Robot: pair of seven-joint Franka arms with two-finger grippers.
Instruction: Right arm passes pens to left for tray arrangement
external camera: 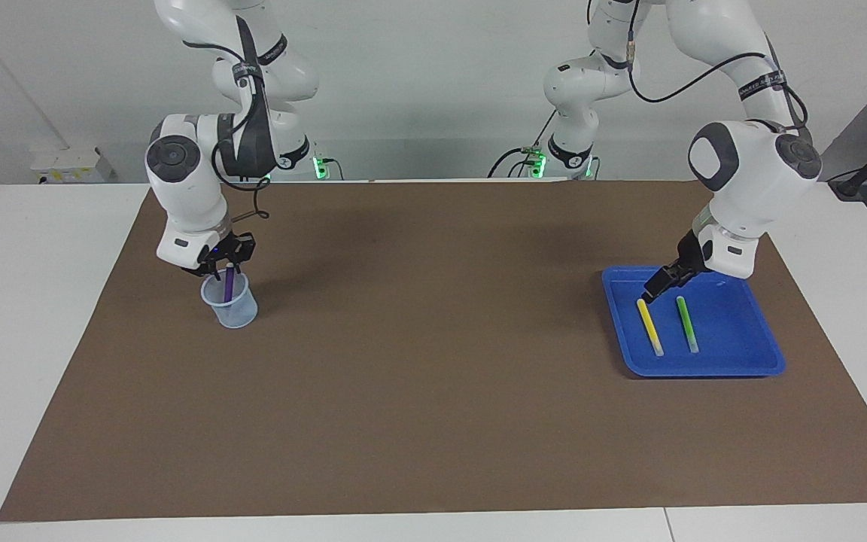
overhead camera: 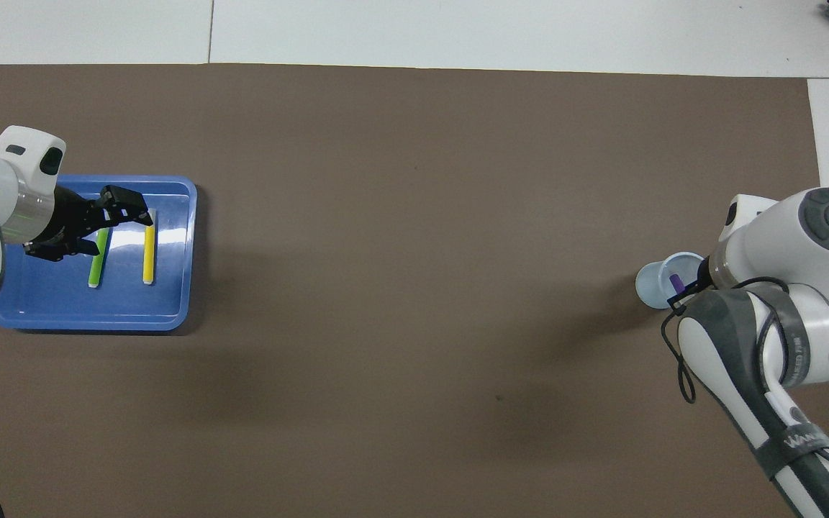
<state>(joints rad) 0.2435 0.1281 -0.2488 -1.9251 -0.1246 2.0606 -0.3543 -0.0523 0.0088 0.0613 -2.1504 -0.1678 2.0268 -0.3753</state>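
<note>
The blue tray (external camera: 704,370) lies at the left arm's end of the brown mat, also in the overhead view (overhead camera: 91,322). The yellow pen (external camera: 649,327) (overhead camera: 148,255) and the green pen (external camera: 687,325) (overhead camera: 96,267) lie side by side in it. My left gripper (external camera: 658,286) (overhead camera: 116,229) is open and empty, well above the tray by the pens' ends nearer the robots. My right gripper (external camera: 229,260) is over a small pale-blue cup (external camera: 232,309) (overhead camera: 655,284), part open around the top of the purple pen (external camera: 228,282) (overhead camera: 673,282), which stands upright in the cup.
The brown mat (external camera: 433,361) covers most of the white table. The cup stands at the right arm's end of it, the tray at the left arm's end. The right arm's wrist hides part of its gripper in the overhead view.
</note>
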